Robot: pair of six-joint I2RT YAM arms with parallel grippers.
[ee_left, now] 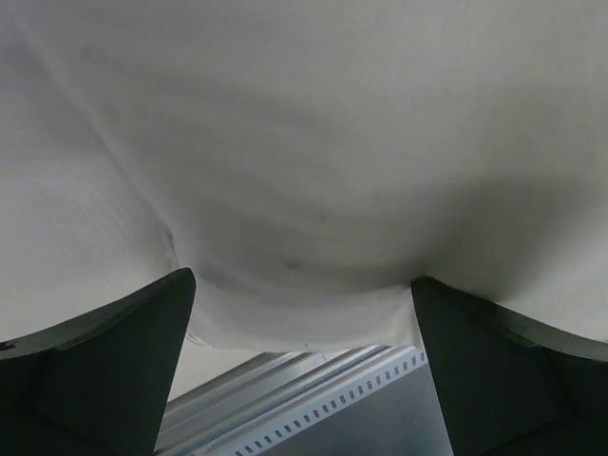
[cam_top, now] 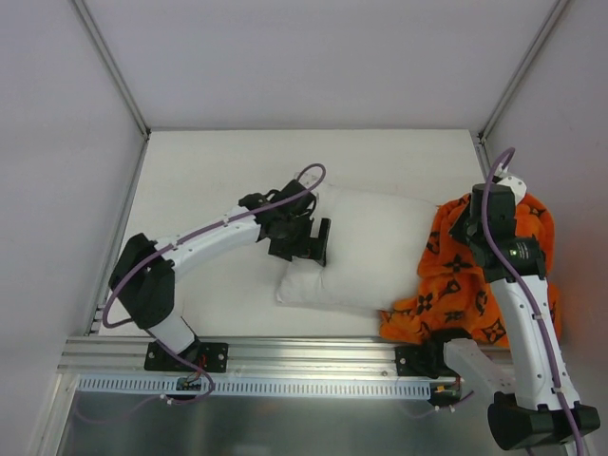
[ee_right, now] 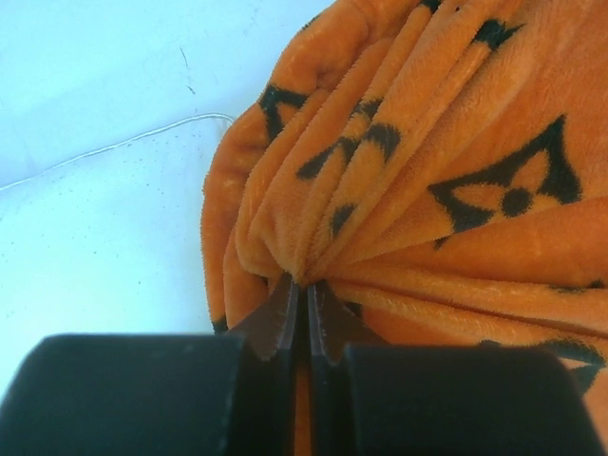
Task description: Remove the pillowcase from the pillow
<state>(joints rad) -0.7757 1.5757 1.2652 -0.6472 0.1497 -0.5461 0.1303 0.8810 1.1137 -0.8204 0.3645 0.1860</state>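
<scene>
Our left fingers (cam_top: 318,245) are standing spread wide against the white pillow (cam_top: 375,252) lying on the tabletop (cam_top: 209,171). Our right fingers (ee_right: 306,302) are pinching shut on a fold of the orange pillowcase (ee_right: 456,171), heaped at the pillow's right end and partly covered by our right arm (cam_top: 527,304).

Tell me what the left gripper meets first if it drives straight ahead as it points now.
The pillow. Its white fabric fills the wrist view just beyond the open left gripper, so contact would come almost at once; it may already touch, depth is unclear.
</scene>
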